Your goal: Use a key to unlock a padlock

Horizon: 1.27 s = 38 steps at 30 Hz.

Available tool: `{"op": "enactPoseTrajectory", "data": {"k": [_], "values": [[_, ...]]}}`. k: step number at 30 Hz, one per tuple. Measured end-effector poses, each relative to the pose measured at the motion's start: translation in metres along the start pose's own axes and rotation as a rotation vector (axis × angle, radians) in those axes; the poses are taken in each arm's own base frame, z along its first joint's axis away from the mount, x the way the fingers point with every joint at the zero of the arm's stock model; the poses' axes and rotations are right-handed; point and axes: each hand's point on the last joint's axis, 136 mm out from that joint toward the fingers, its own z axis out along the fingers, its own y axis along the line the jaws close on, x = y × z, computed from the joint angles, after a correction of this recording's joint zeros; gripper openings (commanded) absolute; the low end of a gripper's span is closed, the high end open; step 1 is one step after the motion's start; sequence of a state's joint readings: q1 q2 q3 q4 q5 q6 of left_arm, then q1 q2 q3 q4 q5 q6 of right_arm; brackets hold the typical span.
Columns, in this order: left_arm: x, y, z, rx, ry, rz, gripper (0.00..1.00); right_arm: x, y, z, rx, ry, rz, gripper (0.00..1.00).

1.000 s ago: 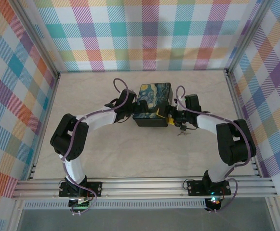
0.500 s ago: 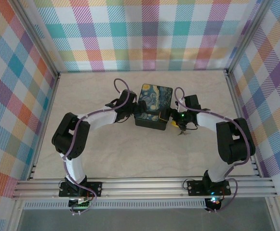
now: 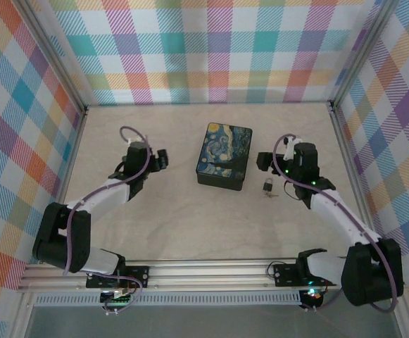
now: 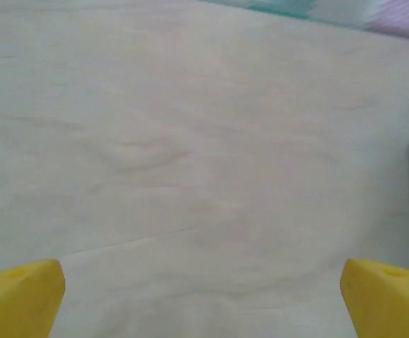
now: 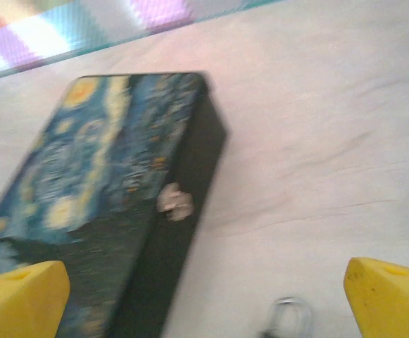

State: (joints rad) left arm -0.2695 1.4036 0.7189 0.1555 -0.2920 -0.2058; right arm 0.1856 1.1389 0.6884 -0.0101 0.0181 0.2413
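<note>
While the left tool (image 3: 162, 158) and the right tool (image 3: 264, 163) both stand spread wide with nothing in them, the padlock (image 3: 268, 185) lies on the bench (image 3: 190, 218) right of the middle, just beside the near right corner of the painted box (image 3: 224, 156). The key (image 3: 272, 195) lies just at its near side. The left tool hovers well apart from the box, toward the left edge.
</note>
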Motion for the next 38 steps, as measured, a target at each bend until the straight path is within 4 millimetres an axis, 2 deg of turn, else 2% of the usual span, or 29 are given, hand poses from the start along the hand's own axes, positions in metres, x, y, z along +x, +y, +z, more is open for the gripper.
{"op": "enactPoseTrajectory", "data": {"k": [2,4,7,10,13,18,21,29,38], "values": [[0.011,0.029,0.003,-0.074,0.006,0.004,1.0,0.001,-0.022,0.005,0.101,-0.011,-0.034,1.0],[0.018,0.049,0.0,-0.119,-0.005,0.027,1.0,0.011,-0.043,0.012,0.185,-0.009,-0.057,1.0],[0.013,0.063,-0.003,-0.144,-0.03,0.063,1.0,0.039,-0.067,0.018,0.265,0.013,-0.079,1.0],[0.006,0.066,-0.002,-0.124,-0.084,0.069,1.0,0.061,-0.084,0.027,0.312,0.016,-0.097,1.0],[0.018,0.075,0.006,-0.117,-0.097,0.053,1.0,0.072,-0.098,0.033,0.329,-0.017,-0.101,1.0],[0.045,0.074,0.028,-0.065,-0.08,0.053,1.0,0.062,-0.108,0.052,0.296,-0.119,-0.112,1.0],[0.061,0.07,0.035,-0.033,-0.046,0.075,1.0,0.068,-0.11,0.059,0.274,-0.101,-0.11,1.0],[0.044,0.06,0.034,0.006,-0.114,0.092,1.0,0.053,-0.102,0.059,0.233,-0.157,-0.123,1.0],[0.046,0.053,0.034,0.047,-0.108,0.104,1.0,0.052,-0.102,0.059,0.233,-0.16,-0.129,1.0]]}}
